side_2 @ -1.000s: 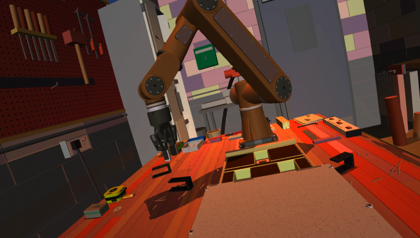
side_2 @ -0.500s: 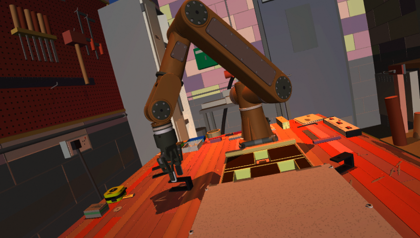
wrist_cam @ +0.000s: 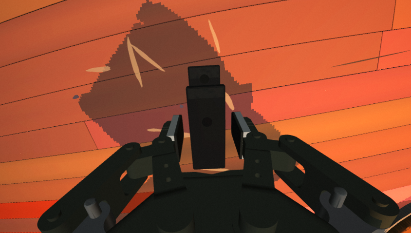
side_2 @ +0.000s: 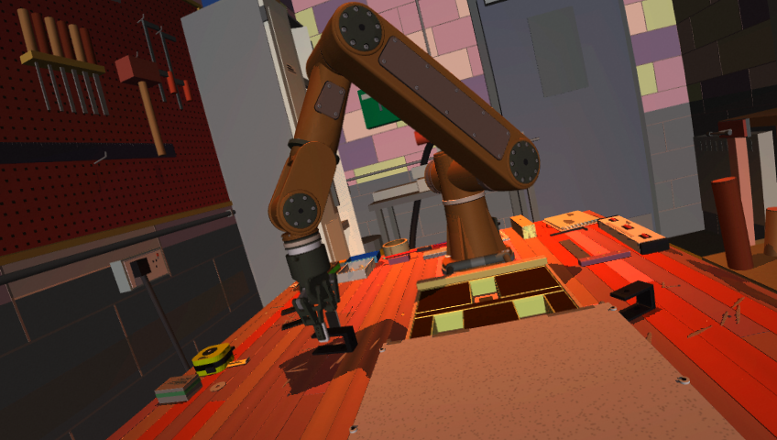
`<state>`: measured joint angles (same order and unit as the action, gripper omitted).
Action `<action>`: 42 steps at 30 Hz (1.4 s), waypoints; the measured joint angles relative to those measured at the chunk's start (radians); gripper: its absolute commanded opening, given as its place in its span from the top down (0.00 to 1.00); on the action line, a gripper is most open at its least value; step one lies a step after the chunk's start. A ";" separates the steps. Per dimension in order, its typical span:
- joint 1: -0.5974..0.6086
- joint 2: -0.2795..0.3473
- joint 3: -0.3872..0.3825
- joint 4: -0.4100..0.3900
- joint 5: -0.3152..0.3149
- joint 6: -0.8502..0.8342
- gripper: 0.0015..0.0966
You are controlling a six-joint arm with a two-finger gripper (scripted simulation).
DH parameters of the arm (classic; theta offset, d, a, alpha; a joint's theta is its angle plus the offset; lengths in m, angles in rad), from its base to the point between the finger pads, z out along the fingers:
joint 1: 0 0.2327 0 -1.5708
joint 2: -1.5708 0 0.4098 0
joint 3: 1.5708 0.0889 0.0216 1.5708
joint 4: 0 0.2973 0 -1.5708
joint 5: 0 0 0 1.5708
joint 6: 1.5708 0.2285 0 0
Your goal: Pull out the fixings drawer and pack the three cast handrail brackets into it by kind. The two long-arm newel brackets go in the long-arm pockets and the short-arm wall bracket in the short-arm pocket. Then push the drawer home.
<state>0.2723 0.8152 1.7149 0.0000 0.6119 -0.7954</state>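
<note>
A black cast bracket (side_2: 339, 340) (wrist_cam: 205, 124) lies on the red plank bench left of the drawer, and my gripper (side_2: 321, 327) (wrist_cam: 207, 135) is lowered around it, open and holding nothing. A second black bracket (side_2: 291, 313) lies just behind it, mostly hidden by my fingers. A third bracket (side_2: 637, 300) stands on the bench right of the drawer. The fixings drawer (side_2: 488, 297) is pulled out, showing dark pockets with pale green pads.
A large brown board (side_2: 523, 376) covers the bench in front of the drawer. A yellow tape measure (side_2: 211, 359) and a small block (side_2: 178, 388) lie near the left edge. The arm's base (side_2: 469, 223) stands behind the drawer, with trays and boxes around it.
</note>
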 measured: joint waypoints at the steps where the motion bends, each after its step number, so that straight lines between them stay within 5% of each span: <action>1: 0.000 0.001 0.000 0.000 -0.001 0.000 0.49; 11: 0.000 0.000 0.000 0.000 -0.001 0.000 0.50; 32: 0.000 0.000 0.000 0.000 0.000 0.000 0.93; 42: 0.000 -0.006 0.000 0.000 0.007 0.000 0.93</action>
<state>0.2724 0.8092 1.7147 0.0002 0.6191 -0.7955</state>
